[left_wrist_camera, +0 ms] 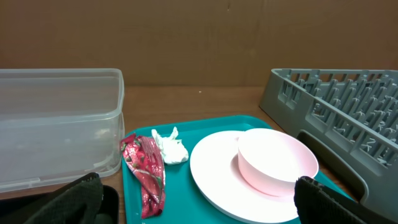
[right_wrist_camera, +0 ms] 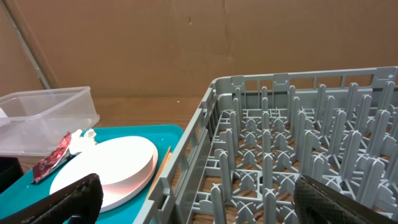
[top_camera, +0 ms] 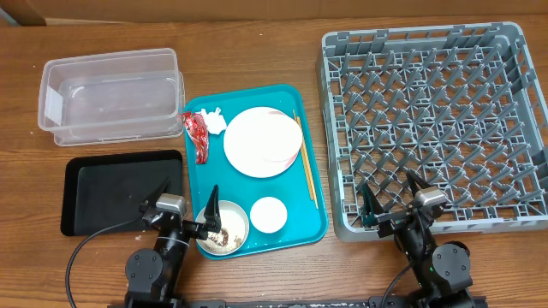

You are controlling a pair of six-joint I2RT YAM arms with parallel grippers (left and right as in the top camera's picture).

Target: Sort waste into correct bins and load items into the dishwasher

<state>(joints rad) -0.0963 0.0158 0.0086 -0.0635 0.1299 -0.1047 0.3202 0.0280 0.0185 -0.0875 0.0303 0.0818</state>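
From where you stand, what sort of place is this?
Probably a staged dish-clearing test bench, not a real kitchen: a wooden table against a cardboard wall, a grey dish rack, and a plate on a teal tray.

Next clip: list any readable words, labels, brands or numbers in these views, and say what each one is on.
No text can be read in any view.
Print on the red wrapper: too blurred to read.
White sticker on the left end of the clear tub: too small to read.
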